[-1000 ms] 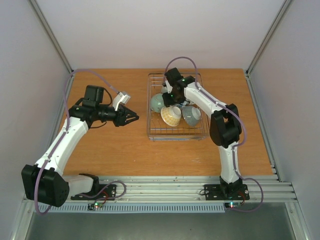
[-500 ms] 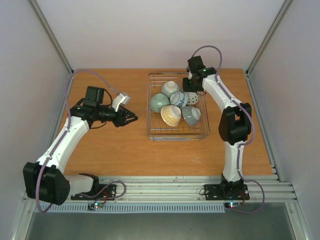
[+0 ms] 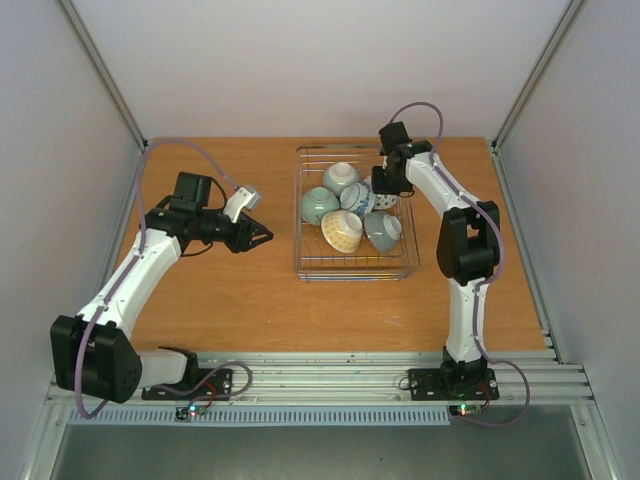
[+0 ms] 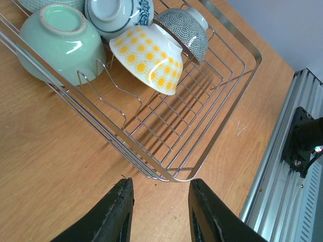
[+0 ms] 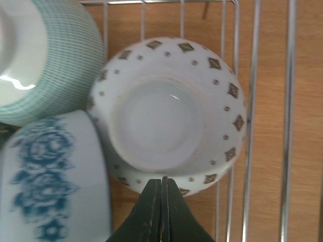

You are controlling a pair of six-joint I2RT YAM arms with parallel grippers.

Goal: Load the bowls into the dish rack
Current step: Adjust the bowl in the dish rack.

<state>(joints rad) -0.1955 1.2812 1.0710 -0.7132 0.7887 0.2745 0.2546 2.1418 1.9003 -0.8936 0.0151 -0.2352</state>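
The wire dish rack (image 3: 305,262) stands on the table at mid-right and holds several bowls. They are a celadon green one (image 3: 316,206), a teal-lined one (image 3: 342,177), a white one with blue flowers (image 3: 358,198), a yellow patterned one (image 3: 342,231), a grey dotted one (image 3: 383,230) and a white one with brown dots (image 3: 388,200). My right gripper (image 3: 384,187) is shut and empty, its tips (image 5: 162,179) just over the rim of the upside-down white dotted bowl (image 5: 171,121). My left gripper (image 3: 264,237) is open and empty, its jaws (image 4: 159,184) over bare table beside the rack's near corner (image 4: 187,177).
The left wrist view shows the green bowl (image 4: 55,43), the yellow bowl (image 4: 149,58) and the grey dotted bowl (image 4: 189,33) leaning in the rack. An aluminium rail (image 3: 380,375) runs along the table's near edge. Enclosure walls (image 3: 60,180) close in both sides.
My right gripper has pulled out of the rack's middle to its back right part, and the white dotted bowl now shows there. The left arm has barely moved.
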